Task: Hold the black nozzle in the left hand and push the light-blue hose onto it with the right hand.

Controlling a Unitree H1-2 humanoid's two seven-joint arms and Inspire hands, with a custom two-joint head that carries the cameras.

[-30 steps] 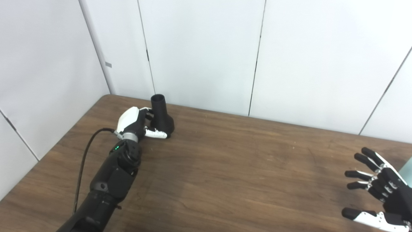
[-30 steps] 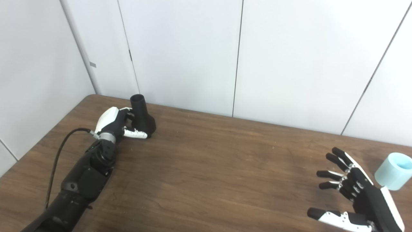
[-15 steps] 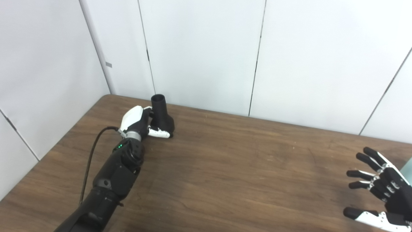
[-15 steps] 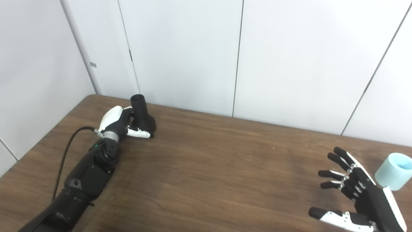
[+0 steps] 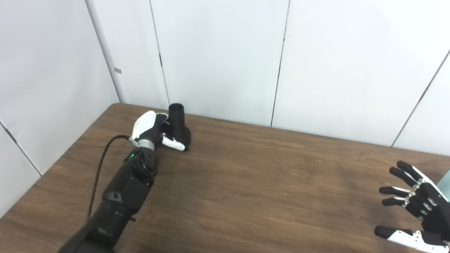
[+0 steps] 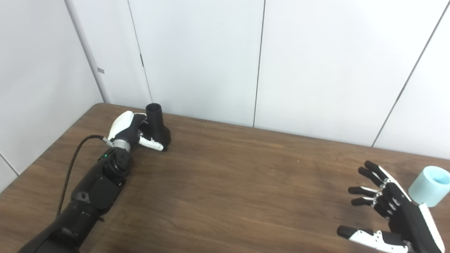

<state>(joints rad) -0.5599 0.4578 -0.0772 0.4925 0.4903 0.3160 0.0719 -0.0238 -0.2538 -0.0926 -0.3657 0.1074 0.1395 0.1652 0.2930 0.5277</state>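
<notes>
The black nozzle (image 5: 178,127) stands upright on its wide base at the table's far left, narrow mouth up. My left hand (image 5: 152,127) is pressed against its left side. The white thumb (image 5: 173,143) lies across the front of the base, and the fingers reach behind the neck, where they are hidden. The light-blue hose (image 6: 429,190), a short tube piece, stands near the right edge. My right hand (image 6: 390,214) hovers just left of it with fingers spread, apart from the hose and holding nothing.
The brown wooden table (image 5: 246,182) meets white wall panels (image 5: 218,56) close behind the nozzle. A black cable (image 5: 100,172) runs along my left forearm. The hose is almost cut off at the right border of the left eye view.
My left hand has pushed forward and closer around the nozzle, with the thumb now angled down across the base. The nozzle has shifted slightly right. The right hand has barely moved.
</notes>
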